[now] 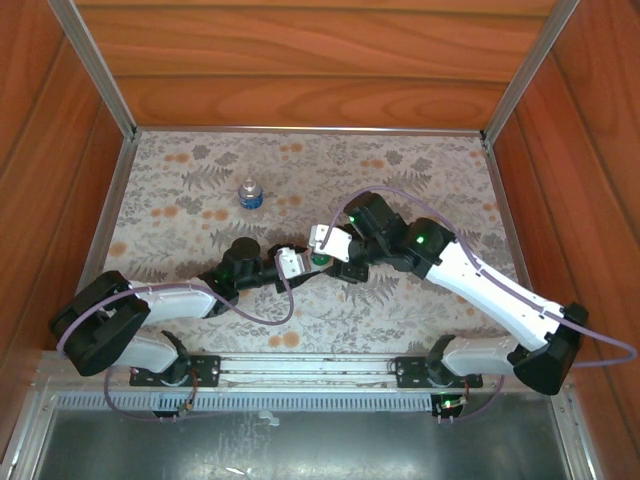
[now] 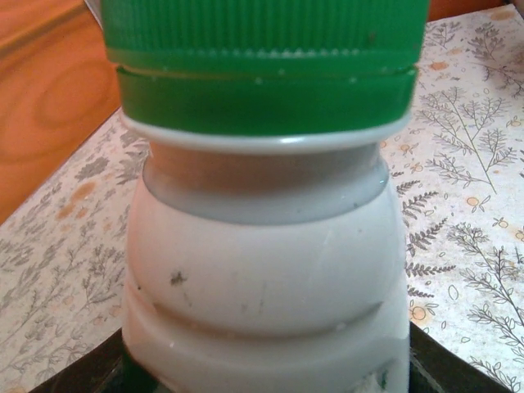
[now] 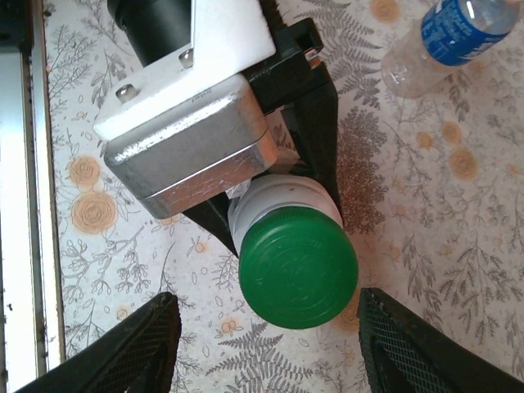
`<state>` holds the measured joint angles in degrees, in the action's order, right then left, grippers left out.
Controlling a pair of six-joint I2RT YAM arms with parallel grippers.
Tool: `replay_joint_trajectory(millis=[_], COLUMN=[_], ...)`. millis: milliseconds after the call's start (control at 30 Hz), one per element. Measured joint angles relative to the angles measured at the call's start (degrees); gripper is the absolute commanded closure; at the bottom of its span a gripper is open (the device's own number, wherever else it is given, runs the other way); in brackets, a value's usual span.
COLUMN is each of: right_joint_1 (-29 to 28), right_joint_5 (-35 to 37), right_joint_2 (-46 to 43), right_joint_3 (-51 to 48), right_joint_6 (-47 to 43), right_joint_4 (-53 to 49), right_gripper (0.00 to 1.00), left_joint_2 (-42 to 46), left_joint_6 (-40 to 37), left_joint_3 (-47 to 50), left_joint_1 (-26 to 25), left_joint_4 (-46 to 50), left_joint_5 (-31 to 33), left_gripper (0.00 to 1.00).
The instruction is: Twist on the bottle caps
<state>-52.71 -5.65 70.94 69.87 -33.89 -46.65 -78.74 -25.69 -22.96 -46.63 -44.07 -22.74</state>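
Note:
My left gripper [image 1: 300, 263] is shut on the white bottle [image 2: 262, 278], holding it by the body above the table. The dark green cap [image 3: 299, 266] sits on the bottle's neck. In the right wrist view the left gripper's black fingers [image 3: 319, 131] clamp the bottle on both sides. My right gripper [image 3: 268, 304] is open; its two mesh-padded fingers [image 3: 131, 348] stand either side of the green cap with a gap on each side. The short clear bottle with a blue label [image 1: 250, 194] stands upright at the far left centre; its top is too small to make out.
The floral table cover [image 1: 420, 180] is ringed by wooden walls [image 1: 300, 70] and metal corner posts. A metal rail [image 1: 300, 368] runs along the near edge by the arm bases. In the right wrist view the clear bottle [image 3: 446, 37] stands well off from the held bottle.

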Motion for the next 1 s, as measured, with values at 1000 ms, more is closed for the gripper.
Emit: replay_joint_trajectory(millis=[1000], right_joint_1=[1.79], right_joint_5=[-2.49], right_joint_2=[3.61], right_joint_3=[0.31], right_joint_6=[-0.11], right_joint_4=[2.27], right_gripper=[0.6], left_joint_2=[-0.04], left_joint_6=[0.04], left_joint_3=[0.0], left_joint_1=[0.02], left_joint_4=[0.52], left_joint_5=[-0.52], left_gripper=[0.48])
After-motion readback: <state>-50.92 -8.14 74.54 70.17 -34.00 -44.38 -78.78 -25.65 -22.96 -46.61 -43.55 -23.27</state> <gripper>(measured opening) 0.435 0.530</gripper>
